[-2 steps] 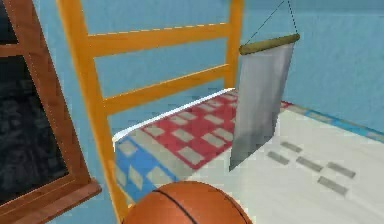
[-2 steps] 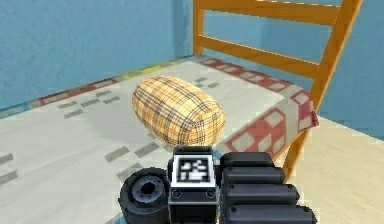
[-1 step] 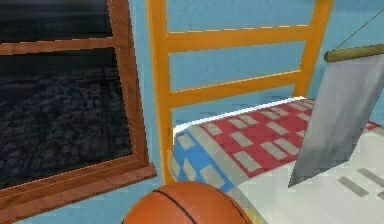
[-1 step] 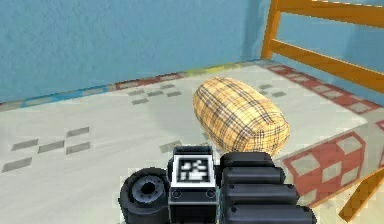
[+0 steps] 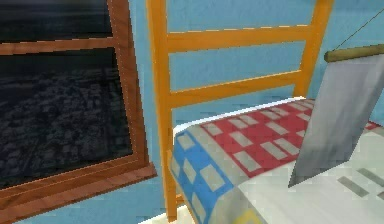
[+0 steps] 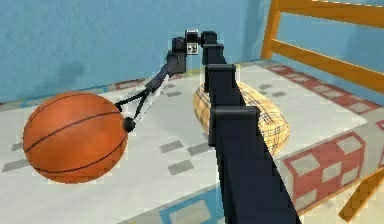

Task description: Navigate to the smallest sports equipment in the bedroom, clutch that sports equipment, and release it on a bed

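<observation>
An orange basketball (image 6: 75, 137) with black seams lies on the bed (image 6: 170, 172) at the arm side view's left. The dark arm bar (image 6: 240, 140) reaches out over the mattress. At its far end the gripper (image 6: 130, 115) points left and down, its thin fingers (image 6: 150, 90) ending at the ball's upper right edge. I cannot tell whether it touches the ball or holds anything. In the forward view the same bed (image 5: 250, 140) shows a red, blue and white checked cover.
A plaid tan pillow (image 6: 268, 120) lies on the bed behind the arm. The orange wooden headboard (image 5: 240, 40) stands against a blue wall, its rails (image 6: 320, 30) also at the arm side view's top right. A dark window (image 5: 60, 90) and a grey hanging cloth (image 5: 340, 110) flank the bed.
</observation>
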Controlling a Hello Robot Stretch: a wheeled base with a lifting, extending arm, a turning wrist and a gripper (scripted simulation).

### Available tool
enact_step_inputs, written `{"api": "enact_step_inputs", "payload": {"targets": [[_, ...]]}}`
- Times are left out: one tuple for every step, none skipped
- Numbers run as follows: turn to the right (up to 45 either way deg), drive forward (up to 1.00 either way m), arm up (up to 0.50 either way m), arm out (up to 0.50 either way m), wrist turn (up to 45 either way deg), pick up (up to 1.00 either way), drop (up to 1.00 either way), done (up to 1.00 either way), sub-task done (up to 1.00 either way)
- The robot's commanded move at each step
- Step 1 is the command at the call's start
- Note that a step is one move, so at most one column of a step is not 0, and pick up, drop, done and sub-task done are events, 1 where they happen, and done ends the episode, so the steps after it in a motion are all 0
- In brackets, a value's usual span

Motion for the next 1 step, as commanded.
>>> {"api": "enact_step_inputs", "payload": {"targets": [[0.0,0.00,0.00,0.00,45.0,0.00,0.00,0.00,0.00]]}}
